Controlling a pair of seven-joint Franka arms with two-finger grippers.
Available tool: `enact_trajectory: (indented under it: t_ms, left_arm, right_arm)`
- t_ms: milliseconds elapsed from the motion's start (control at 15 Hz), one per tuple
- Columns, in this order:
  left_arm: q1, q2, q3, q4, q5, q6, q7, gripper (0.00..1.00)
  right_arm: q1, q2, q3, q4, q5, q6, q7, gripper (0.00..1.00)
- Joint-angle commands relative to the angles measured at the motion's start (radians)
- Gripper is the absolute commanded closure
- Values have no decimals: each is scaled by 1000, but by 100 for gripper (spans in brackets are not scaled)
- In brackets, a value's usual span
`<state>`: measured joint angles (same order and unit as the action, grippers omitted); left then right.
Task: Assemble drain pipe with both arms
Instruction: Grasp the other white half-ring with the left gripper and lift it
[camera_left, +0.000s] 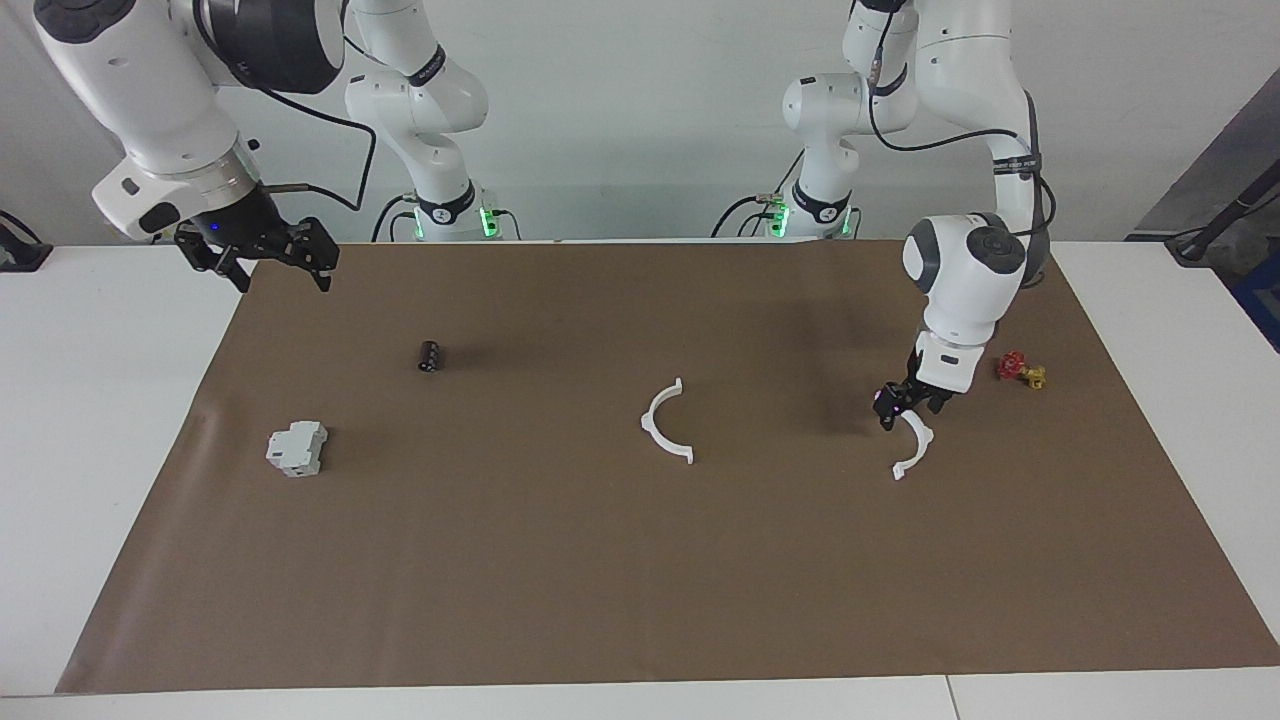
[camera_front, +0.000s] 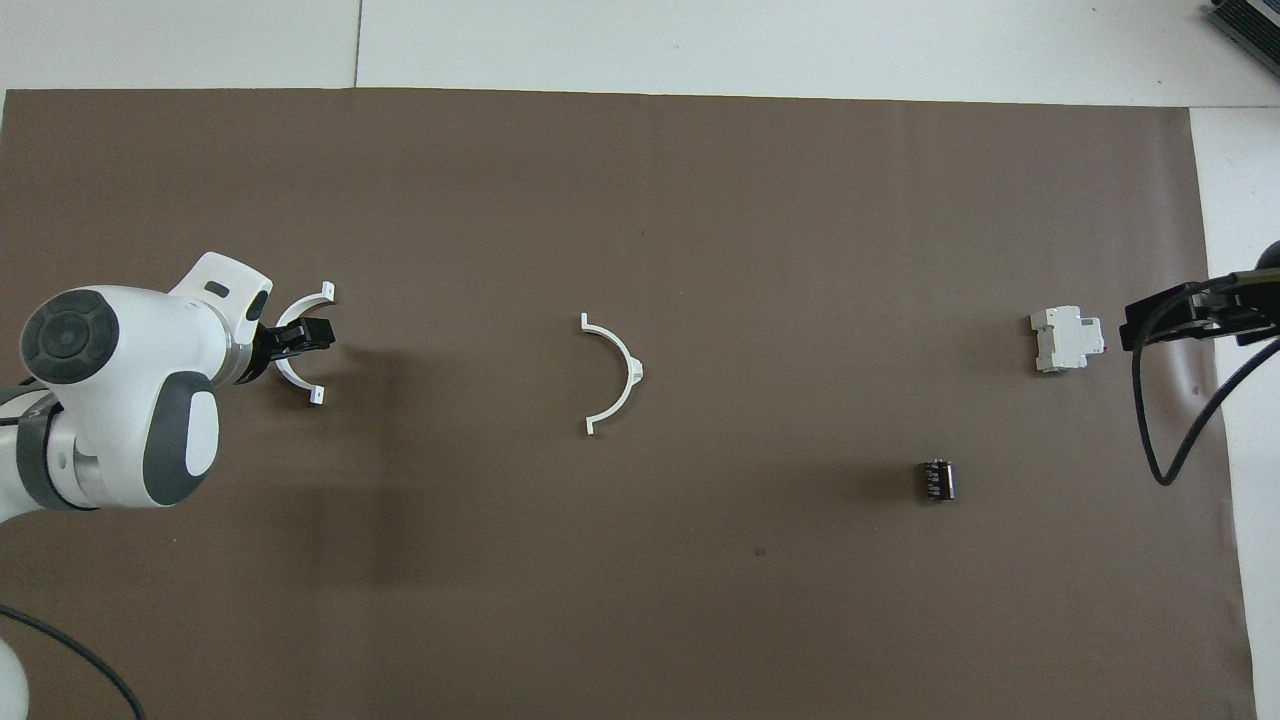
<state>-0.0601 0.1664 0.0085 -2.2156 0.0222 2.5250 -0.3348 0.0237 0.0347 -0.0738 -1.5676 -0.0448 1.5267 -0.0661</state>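
Observation:
Two white half-ring arcs of the drain pipe lie on the brown mat (camera_left: 640, 580). One arc (camera_left: 648, 425) lies free at the mat's middle, also in the overhead view (camera_front: 630, 365). The other arc (camera_left: 925, 440) is toward the left arm's end, also in the overhead view (camera_front: 296, 380). My left gripper (camera_left: 908, 412) is down at this arc's middle and open around it; it also shows in the overhead view (camera_front: 303, 337). My right gripper (camera_left: 280, 270) is open, empty and raised over the mat's edge at the right arm's end; it also shows in the overhead view (camera_front: 1128, 332).
A grey-white boxy block (camera_left: 297, 448) (camera_front: 1066, 338) and a small black cylinder (camera_left: 431, 355) (camera_front: 937, 479) lie toward the right arm's end. A small red and yellow part (camera_left: 1020, 370) lies beside the left gripper, nearer the mat's edge.

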Motion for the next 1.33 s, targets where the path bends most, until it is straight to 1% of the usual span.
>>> enact_trajectory:
  t_ms: [0, 400, 467, 533, 600, 667, 733, 867, 933, 1133, 1267]
  left_arm:
    - [10, -11, 1, -18, 4, 9, 11, 0]
    - [11, 4, 1, -22, 4, 18, 10, 0]
    - [8, 16, 1, -27, 4, 21, 11, 0]
    - [3, 21, 1, -38, 4, 46, 11, 1]
    - [0, 22, 1, -53, 4, 81, 10, 5]
    - [2, 22, 1, -58, 4, 96, 10, 15]
    - [5, 24, 1, -58, 4, 94, 10, 36]
    - [11, 22, 1, -58, 4, 87, 14, 85]
    - [11, 22, 1, -56, 4, 84, 16, 100]
    - [0, 21, 1, -30, 4, 40, 13, 100]
    - [-4, 12, -1, 23, 5, -50, 10, 100]
  right_arm:
    - [-4, -19, 5, -22, 16, -4, 20, 0]
    - [-1, -19, 5, -22, 16, 0, 22, 0]
    - [-1, -18, 5, -20, 16, 1, 20, 0]
    - [-2, -18, 5, -8, 16, 3, 13, 0]
    - [-7, -19, 5, 0, 25, -8, 6, 0]
    - [-5, -19, 2, 15, 34, -26, 5, 0]
    - [-5, -19, 2, 15, 36, -36, 6, 0]
    - [-5, -21, 3, 14, 36, -30, 6, 0]
    - [-5, -22, 3, 9, 37, -28, 9, 0]
    - [-4, -27, 3, 3, 37, -25, 12, 0]
    - [-4, -29, 3, 1, 37, -25, 14, 0]
